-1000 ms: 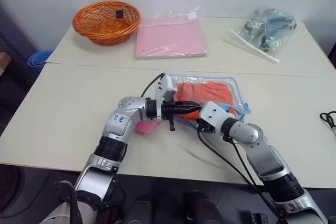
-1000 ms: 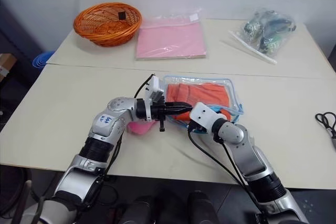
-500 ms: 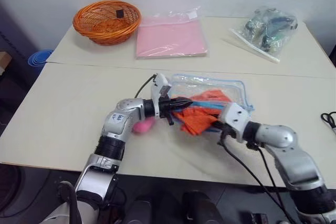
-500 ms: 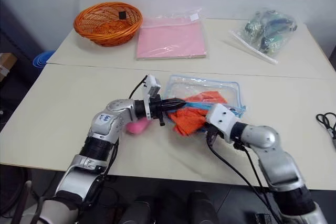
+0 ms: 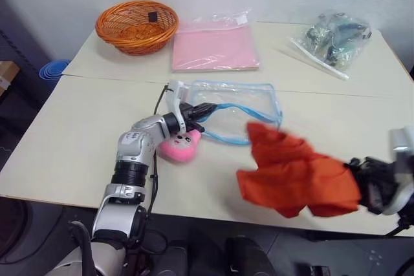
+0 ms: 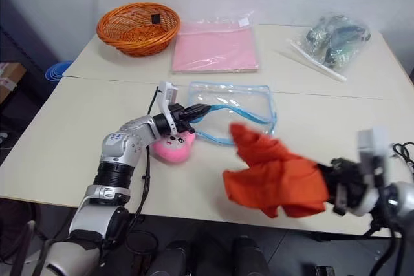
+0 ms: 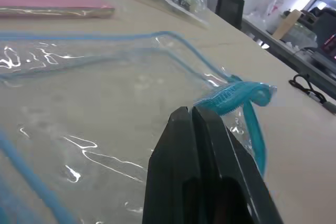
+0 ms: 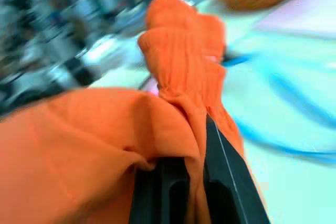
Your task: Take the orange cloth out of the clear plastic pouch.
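Note:
The orange cloth [image 5: 294, 176] hangs bunched in the air over the table's near right side, fully outside the clear plastic pouch [image 5: 240, 106]. My right gripper [image 5: 356, 182] is shut on the cloth's right end; in the right wrist view the cloth [image 8: 178, 77] drapes over the black fingers [image 8: 226, 182]. The pouch lies flat mid-table, see-through with light blue trim. My left gripper [image 5: 202, 109] is shut on its left edge at the blue zipper trim [image 7: 231, 98], lifting that edge slightly.
A pink round plush toy [image 5: 181, 147] lies under my left forearm. At the back stand an orange wicker basket [image 5: 137, 25], a pink sheet in plastic [image 5: 215, 46] and a clear bag of dark items [image 5: 336, 35]. A black cable [image 6: 404, 150] lies at the right edge.
My right gripper shut on the orange cloth and drew it out of the pouch, up and toward the near right. The left gripper shifted left, keeping hold of the pouch's edge.

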